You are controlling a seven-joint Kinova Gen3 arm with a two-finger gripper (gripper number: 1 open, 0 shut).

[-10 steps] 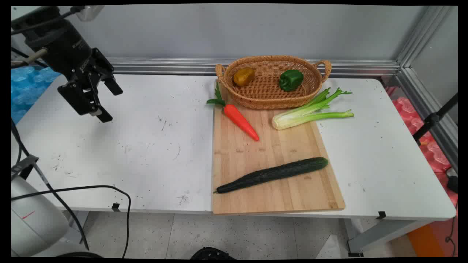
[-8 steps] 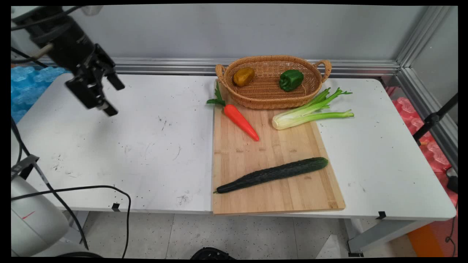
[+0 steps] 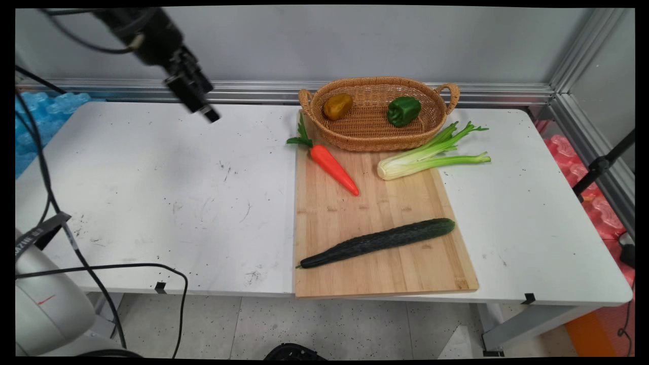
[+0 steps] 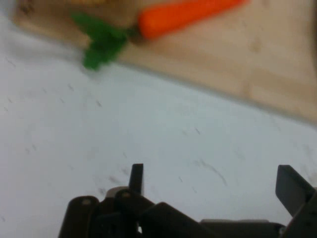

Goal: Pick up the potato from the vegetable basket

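My black gripper hangs high over the table's back left part, open and holding nothing. In the hand view the gripper has its fingers wide apart over bare white table. An orange carrot with green leaves lies ahead on the edge of a wooden cutting board. In the main view the carrot lies on the board's back left part, some way right of the gripper.
A dark green cucumber lies across the board's near part. Celery lies at its back right. A wicker basket on the board's back end holds a yellow-brown potato and a green pepper. Black cables hang at left.
The gripper has swung back and to the right, from the table's far left toward the back middle. The vegetables, board and basket have not moved.
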